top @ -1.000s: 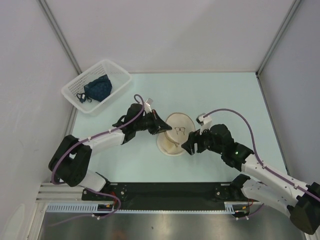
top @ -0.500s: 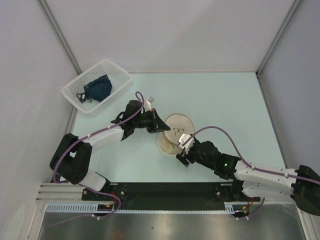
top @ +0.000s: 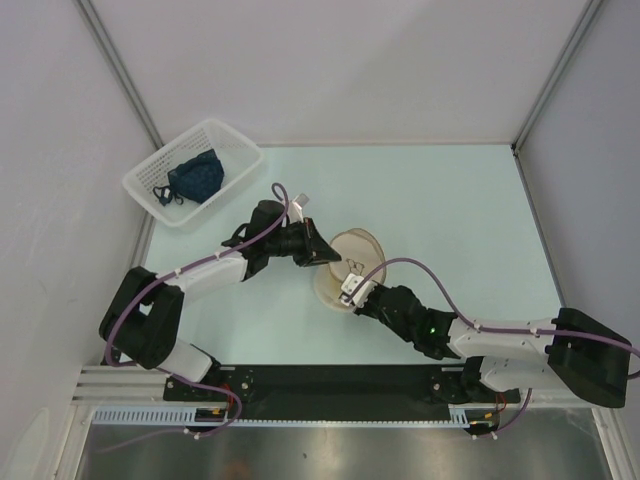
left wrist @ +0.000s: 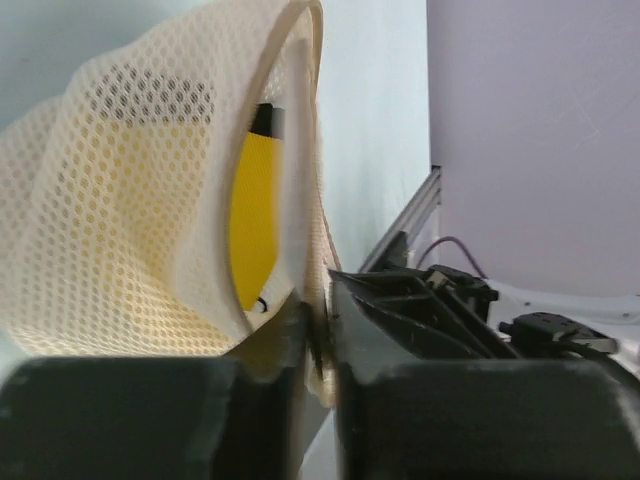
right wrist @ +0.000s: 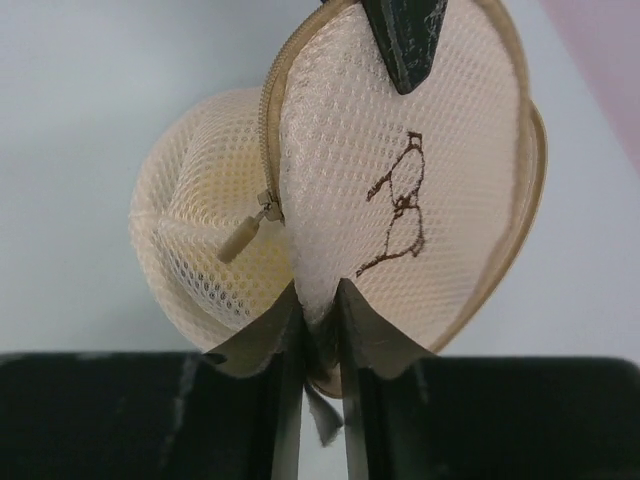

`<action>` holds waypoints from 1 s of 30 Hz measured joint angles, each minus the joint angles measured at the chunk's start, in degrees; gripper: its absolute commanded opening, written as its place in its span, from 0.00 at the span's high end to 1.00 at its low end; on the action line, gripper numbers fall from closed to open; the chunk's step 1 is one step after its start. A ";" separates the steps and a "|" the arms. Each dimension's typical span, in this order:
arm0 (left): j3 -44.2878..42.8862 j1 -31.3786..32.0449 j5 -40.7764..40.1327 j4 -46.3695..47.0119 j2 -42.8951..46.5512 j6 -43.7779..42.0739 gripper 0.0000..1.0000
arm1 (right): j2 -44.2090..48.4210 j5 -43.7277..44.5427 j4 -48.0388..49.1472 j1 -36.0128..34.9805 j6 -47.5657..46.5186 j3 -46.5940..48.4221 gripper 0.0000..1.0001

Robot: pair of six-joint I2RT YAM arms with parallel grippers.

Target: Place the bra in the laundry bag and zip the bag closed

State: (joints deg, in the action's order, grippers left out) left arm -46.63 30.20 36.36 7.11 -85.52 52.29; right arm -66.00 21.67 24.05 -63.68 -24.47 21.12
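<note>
The laundry bag is a cream mesh drum at the table's middle, its lid standing up with the dark bra drawing facing the right wrist camera. The yellow bra shows inside the laundry bag through the gap under the lid. My left gripper is shut on the bag's rim at its far left. My right gripper is shut on the lid's near edge. The zip pull hangs at the left of the lid, free of both grippers.
A white slatted basket stands at the back left with a dark blue garment in it. Grey walls close in the pale green table on three sides. Purple cables loop over both arms.
My right arm has swung left and in to the bag's near rim, and its jaws have closed on the lid's edge. The left gripper has stayed on the rim.
</note>
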 measured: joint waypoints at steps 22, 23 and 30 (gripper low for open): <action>14.78 31.36 -45.81 -5.31 27.87 -20.15 0.53 | 2.47 -12.79 -18.69 3.63 12.81 9.97 1.00; 14.82 32.79 -47.43 -5.38 26.34 -20.59 0.54 | 2.47 -13.14 -19.52 3.65 13.31 10.47 1.00; 13.86 36.02 -56.41 -5.66 20.57 -21.46 0.43 | 2.54 -15.45 -21.94 4.42 15.47 10.84 1.00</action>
State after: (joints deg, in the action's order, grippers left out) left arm -32.77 66.22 -20.05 1.45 -64.95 30.83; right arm -63.46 6.22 2.11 -59.27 -8.99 31.97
